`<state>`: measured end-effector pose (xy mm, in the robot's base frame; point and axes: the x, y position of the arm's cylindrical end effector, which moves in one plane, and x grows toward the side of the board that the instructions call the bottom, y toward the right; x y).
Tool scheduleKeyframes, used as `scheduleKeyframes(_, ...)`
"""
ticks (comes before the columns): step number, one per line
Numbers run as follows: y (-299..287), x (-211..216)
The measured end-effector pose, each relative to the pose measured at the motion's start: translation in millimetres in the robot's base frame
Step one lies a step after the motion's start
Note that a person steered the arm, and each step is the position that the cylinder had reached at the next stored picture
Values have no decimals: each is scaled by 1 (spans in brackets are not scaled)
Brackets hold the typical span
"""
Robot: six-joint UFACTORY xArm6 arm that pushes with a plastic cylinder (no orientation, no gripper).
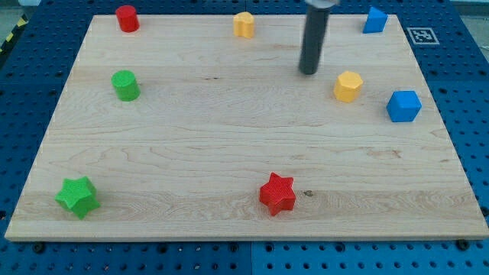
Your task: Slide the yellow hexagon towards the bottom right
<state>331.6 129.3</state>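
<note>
The yellow hexagon [348, 85] sits on the wooden board [229, 137] at the view's upper right. My tip [309, 72] is at the lower end of the dark rod, just to the upper left of the yellow hexagon, with a small gap between them. A blue cube [403, 105] lies to the right of the hexagon and slightly lower.
A second yellow block [244, 24] is at the top centre. A blue block [374, 20] is at the top right. A red cylinder [127, 17] is at the top left, a green cylinder [125, 85] below it. A green star [77, 196] and a red star [277, 193] lie near the bottom edge.
</note>
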Motion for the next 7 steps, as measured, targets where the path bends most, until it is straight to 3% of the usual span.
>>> scheduleKeyframes(1, 47, -4)
scheduleKeyframes(4, 19, 31)
scheduleKeyframes(7, 38, 98)
